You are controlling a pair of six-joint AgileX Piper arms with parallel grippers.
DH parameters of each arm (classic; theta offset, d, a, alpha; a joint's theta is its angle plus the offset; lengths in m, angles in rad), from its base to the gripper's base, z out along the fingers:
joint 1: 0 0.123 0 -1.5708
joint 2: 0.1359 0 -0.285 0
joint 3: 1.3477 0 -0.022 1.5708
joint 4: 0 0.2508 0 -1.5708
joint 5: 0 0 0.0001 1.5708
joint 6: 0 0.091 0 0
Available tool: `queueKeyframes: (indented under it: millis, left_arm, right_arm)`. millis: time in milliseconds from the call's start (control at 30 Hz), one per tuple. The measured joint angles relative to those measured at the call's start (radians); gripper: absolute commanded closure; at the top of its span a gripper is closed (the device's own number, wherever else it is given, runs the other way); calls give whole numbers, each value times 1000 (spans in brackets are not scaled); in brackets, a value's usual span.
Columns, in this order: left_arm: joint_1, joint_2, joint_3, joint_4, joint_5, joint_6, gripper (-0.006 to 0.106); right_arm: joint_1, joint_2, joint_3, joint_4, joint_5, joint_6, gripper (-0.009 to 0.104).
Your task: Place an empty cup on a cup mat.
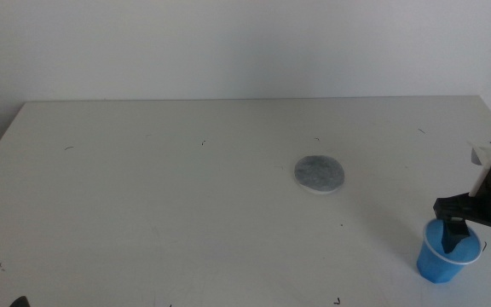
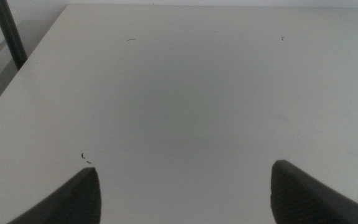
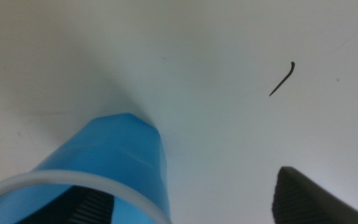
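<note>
At the table's [image 1: 143, 205] front right corner, the right gripper [image 1: 476, 228] stood over the blue cup [image 1: 440, 256], its 2 jaws spread, 1 dipped inside the cup's mouth and the other outside its wall, not yet pinching it. The cup stood upright on the table, well apart from the grey cup mat [image 1: 319, 173], which lay bare nearer the middle. The left gripper [image 2: 185, 193] waited over bare tabletop, jaws spread wide.

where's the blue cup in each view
Middle view: the cup stands at lower right, right gripper at its rim, apart from the cup mat.
Left wrist view: not in it.
Right wrist view: cup fills the lower left, one jaw inside.
Shared landmark: the white table.
</note>
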Motion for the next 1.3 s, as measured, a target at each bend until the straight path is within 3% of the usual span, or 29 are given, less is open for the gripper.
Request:
queueKeyframes:
  millis: [233,300,700,967,1300]
  left_arm:
    - [0,0,0,0,0,0,-5]
    - [0,0,0,0,0,0,-5]
    - [0,0,0,0,0,0,-5]
    - [0,0,0,0,0,0,-5]
    - [0,0,0,0,0,0,-5]
  right_arm:
    - [0,0,0,16,6,1,89]
    - [0,0,0,19,6,1,96]
    - [46,-41,-70,30,84,-11,96]
    - [147,-33,-334,34,178,17,96]
    - [210,216,-737,38,237,26,96]
